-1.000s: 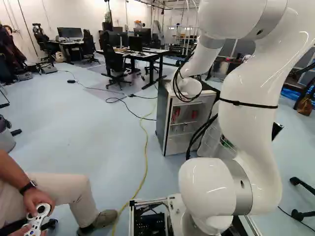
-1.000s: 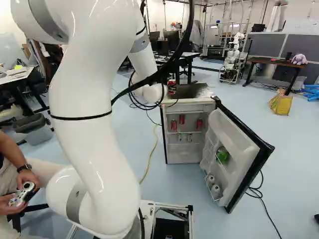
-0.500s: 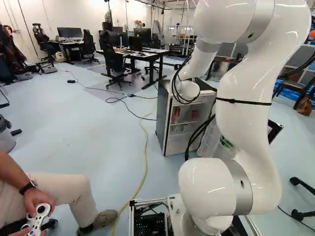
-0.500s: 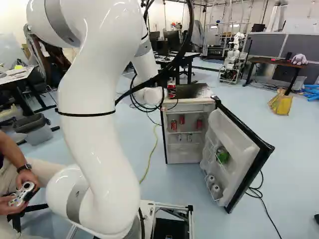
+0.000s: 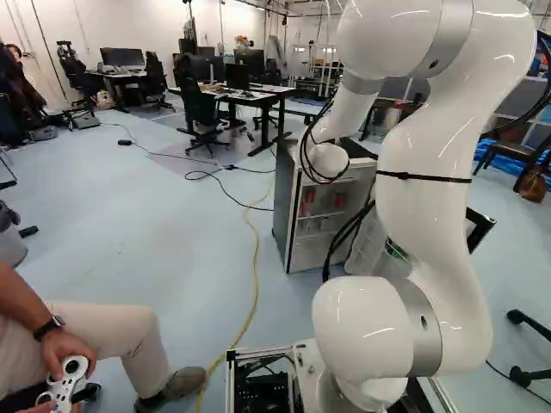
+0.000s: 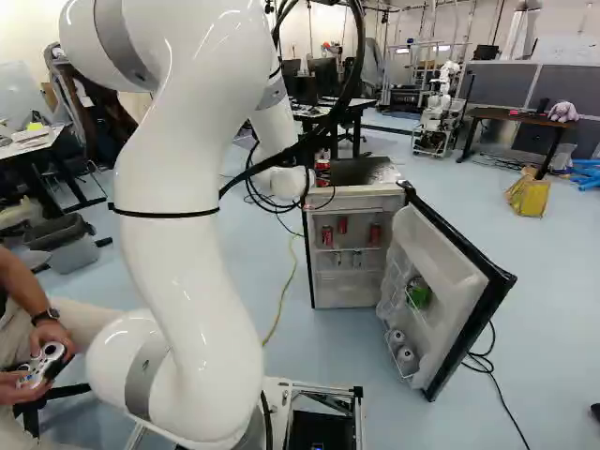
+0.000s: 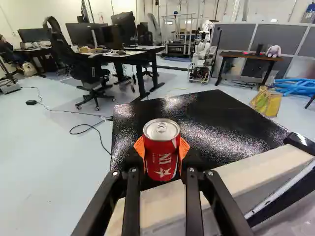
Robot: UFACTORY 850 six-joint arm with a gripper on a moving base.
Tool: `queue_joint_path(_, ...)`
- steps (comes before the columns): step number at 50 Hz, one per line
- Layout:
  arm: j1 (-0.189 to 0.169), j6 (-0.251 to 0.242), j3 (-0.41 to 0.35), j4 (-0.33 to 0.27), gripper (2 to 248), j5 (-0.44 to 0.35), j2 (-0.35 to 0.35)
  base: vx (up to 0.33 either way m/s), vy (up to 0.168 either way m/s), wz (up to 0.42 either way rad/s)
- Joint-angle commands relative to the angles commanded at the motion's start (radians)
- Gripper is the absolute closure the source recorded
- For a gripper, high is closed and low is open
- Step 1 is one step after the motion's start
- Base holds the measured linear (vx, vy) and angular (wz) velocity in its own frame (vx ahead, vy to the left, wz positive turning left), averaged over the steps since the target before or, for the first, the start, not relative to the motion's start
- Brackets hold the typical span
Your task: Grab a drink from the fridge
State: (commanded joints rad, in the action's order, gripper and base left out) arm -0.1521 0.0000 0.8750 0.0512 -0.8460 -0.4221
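Note:
The wrist view shows my gripper (image 7: 161, 152) shut on a red can (image 7: 161, 160), orange pads on both of its sides. The can is upright over the fridge's black top (image 7: 206, 113), near its front edge; whether it touches the top I cannot tell. In the right base view the can (image 6: 322, 172) shows just beside the wrist, which hides the gripper. Below, the fridge (image 6: 349, 291) stands with its door (image 6: 469, 281) wide open. Several red cans (image 6: 375, 233) sit on its upper shelf, and the door holds a green item (image 6: 418, 294) and pale cans (image 6: 405, 356).
A person's hands with a controller (image 5: 67, 383) are at the left of the left base view. Desks (image 5: 250, 96) and a chair (image 5: 200, 107) stand beyond the fridge. A yellow cable (image 5: 255, 275) crosses the floor. Another robot (image 6: 437, 112) stands farther back, near a yellow bag (image 6: 530, 197).
The arm's upper part has swung to the right in the right base view and to the left in the left one, its wrist shifting slightly. The base and fridge have stayed put.

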Motion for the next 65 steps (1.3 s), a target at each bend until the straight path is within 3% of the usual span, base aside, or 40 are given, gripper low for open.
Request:
queue_joint_path(14, 0.000, 0.000, 0.000, 0.000, 158, 0.000, -0.001, 0.000, 0.000, 0.000)
queue_joint_path(15, 0.000, 0.000, 0.000, 0.000, 128, 0.000, -0.001, 0.000, 0.000, 0.000)
queue_joint_path(20, 0.000, 0.000, 0.000, 0.000, 128, 0.000, -0.001, 0.000, 0.000, 0.000)
queue_joint_path(21, 0.000, 0.000, 0.000, 0.000, 95, 0.000, -0.001, 0.000, 0.000, 0.000)
queue_joint_path(25, 0.000, 0.000, 0.000, 0.000, 95, 0.000, -0.001, 0.000, 0.000, 0.000)
queue_joint_path(26, 0.000, 0.000, 0.000, 0.000, 60, 0.000, -0.001, 0.000, 0.000, 0.000)
queue_joint_path(30, 0.000, 0.000, 0.000, 0.000, 60, 0.000, -0.001, 0.000, 0.000, 0.000)
queue_joint_path(31, 0.000, 0.000, 0.000, 0.000, 24, 0.000, -0.001, 0.000, 0.000, 0.000)
queue_joint_path(35, 0.000, 0.000, -0.005, 0.000, 24, 0.000, 0.003, 0.000, 0.000, 0.000)
queue_joint_path(36, -0.001, 0.000, -0.007, 0.000, 3, 0.000, 0.005, 0.000, 0.000, 0.000)
queue_joint_path(65, -0.002, 0.000, -0.155, 0.000, 3, 0.000, 0.125, 0.000, 0.000, 0.000)
